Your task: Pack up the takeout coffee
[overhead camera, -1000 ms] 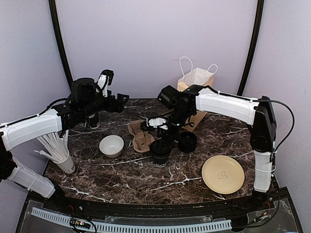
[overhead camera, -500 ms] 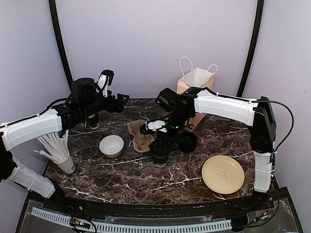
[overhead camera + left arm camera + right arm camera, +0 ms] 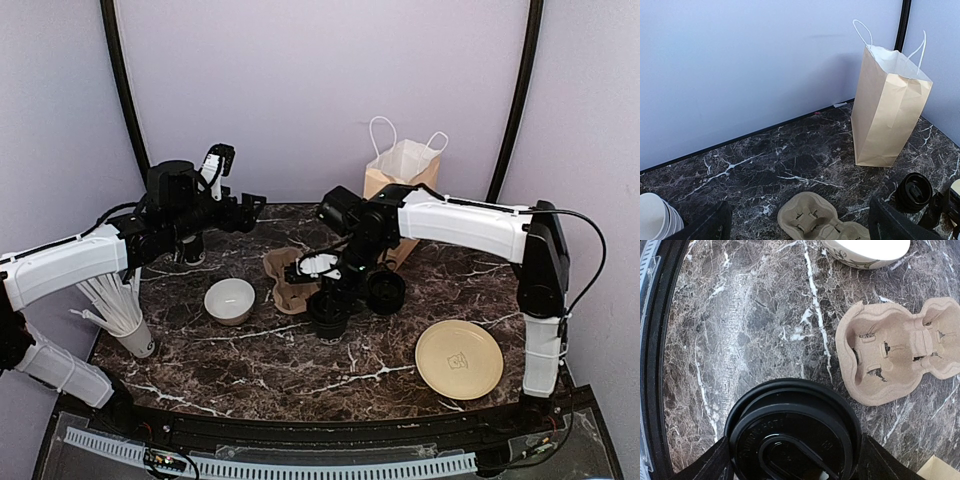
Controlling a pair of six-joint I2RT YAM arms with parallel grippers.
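Coffee cup [image 3: 328,316] at the centre of the overhead view stands clamped at its lid by the right gripper [image 3: 799,467], presumably for the carrier [image 3: 288,280] beside it, while the left gripper [image 3: 250,205] hangs wide open at upper left.

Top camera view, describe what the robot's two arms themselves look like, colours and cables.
Both the left arm and right arm have smooth white shells on the long links, with chunky black joints and black wrist housings ending in black jaws. A thin black cable loops beside the right arm's elbow. No markings are readable.
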